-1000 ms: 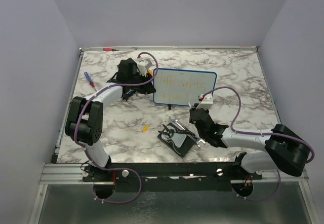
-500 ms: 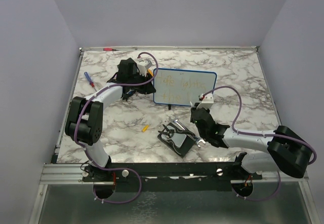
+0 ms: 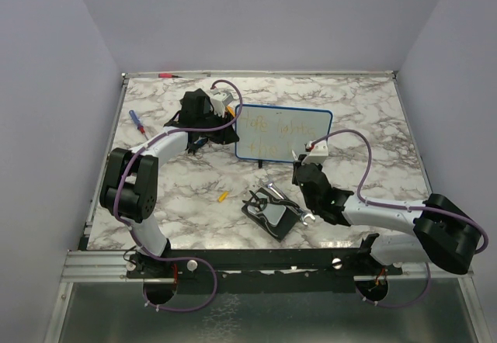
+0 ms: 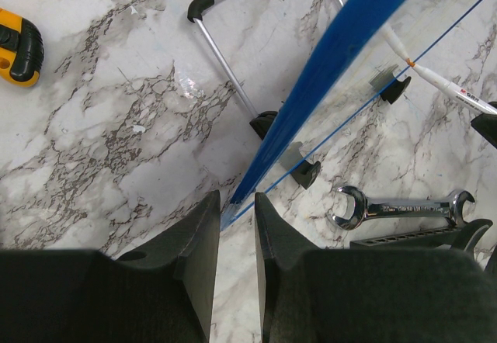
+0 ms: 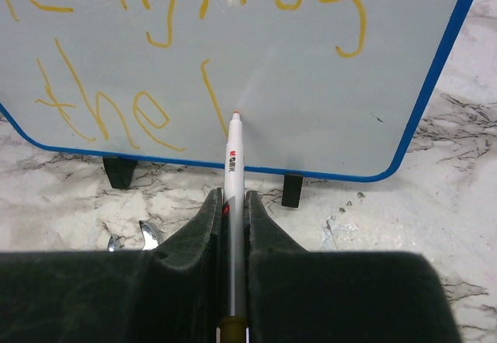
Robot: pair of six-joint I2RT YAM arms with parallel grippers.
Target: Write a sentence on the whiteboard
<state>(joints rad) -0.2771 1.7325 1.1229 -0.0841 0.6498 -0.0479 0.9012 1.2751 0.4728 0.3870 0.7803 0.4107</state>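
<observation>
The whiteboard (image 3: pixel 283 135) stands upright at mid-table on small black feet, blue-rimmed (image 5: pixel 435 87). The sentence (image 5: pixel 101 102) shows as orange-yellow letters in two lines, also faintly visible from above (image 3: pixel 276 129). My right gripper (image 5: pixel 233 199) is shut on a white marker (image 5: pixel 234 164), whose tip touches the board just right of a fresh vertical stroke after "the". From above, the right gripper (image 3: pixel 298 164) sits in front of the board's lower right part. My left gripper (image 4: pixel 237 203) pinches the board's blue edge (image 4: pixel 334 56) at its left end (image 3: pixel 227 118).
A wrench (image 3: pixel 272 190) lies beside a black square pad (image 3: pixel 272 217) in front of the board. A small yellow piece (image 3: pixel 223 196) lies left of the pad. A blue-and-red screwdriver (image 3: pixel 138 124) is at far left, a red pen (image 3: pixel 167 74) by the back edge.
The right gripper with the marker has shifted slightly to the right along the lower line of writing. The left gripper has stayed where it was on the board's edge.
</observation>
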